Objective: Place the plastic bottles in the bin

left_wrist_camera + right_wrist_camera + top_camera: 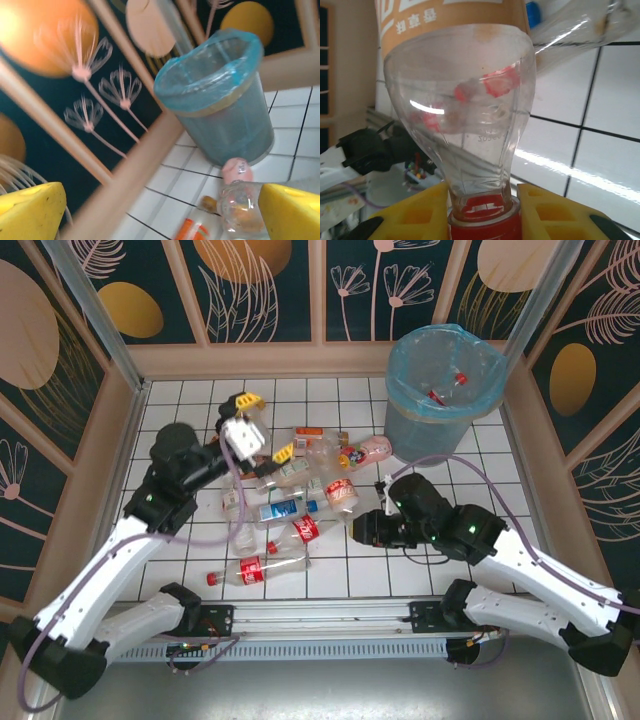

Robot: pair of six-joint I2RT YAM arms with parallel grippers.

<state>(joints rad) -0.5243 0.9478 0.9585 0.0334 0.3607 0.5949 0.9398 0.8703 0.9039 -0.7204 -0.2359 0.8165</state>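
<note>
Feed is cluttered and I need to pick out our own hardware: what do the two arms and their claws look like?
Left arm and right arm match: white shell links, black joint housings, a thin lilac cable looping along each. The left claw has a white body with blocky yellow fingers; the right claw shows yellow fingers with moulded rectangular pockets.

The bin point(425, 425) is standing at the 1 o'clock corner of the tiled table point(390, 575), with two bottles point(450, 385) lying inside. A pile of bottles point(285, 505) is lying mid-table. The left gripper point(266, 426) is hovering over the pile's 11 o'clock edge, yellow fingers point(248, 400) spread wide. The right gripper point(368, 530) is meeting a red-labelled bottle point(340, 492) at the pile's 4 o'clock edge.
</note>
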